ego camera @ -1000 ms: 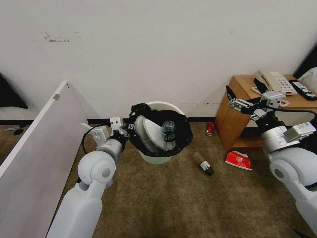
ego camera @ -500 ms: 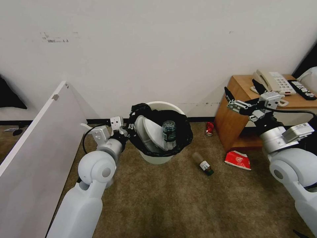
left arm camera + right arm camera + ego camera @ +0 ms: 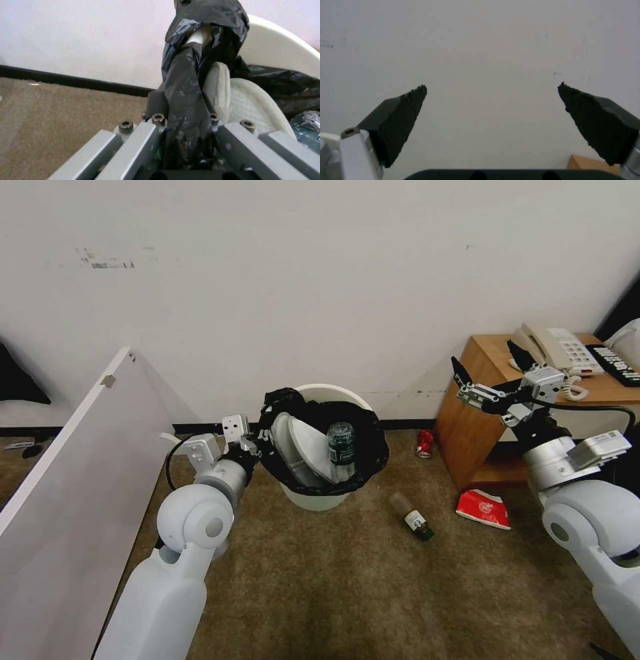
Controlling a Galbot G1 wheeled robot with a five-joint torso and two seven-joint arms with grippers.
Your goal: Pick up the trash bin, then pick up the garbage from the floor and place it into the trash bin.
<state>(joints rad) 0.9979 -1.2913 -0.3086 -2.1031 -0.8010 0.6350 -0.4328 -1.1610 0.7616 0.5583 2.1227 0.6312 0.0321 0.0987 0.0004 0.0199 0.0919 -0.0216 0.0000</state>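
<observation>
A wooden side table (image 3: 477,437) stands against the white wall (image 3: 320,280) at the right. On its tabletop lie a beige telephone (image 3: 557,347) and, beside it, a black remote (image 3: 617,363). A white board (image 3: 73,467) leans at the left over brown carpet (image 3: 347,593).

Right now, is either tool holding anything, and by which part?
The left tool grips the trash bin by its bag-covered rim; the right tool is open, holding nothing.
</observation>
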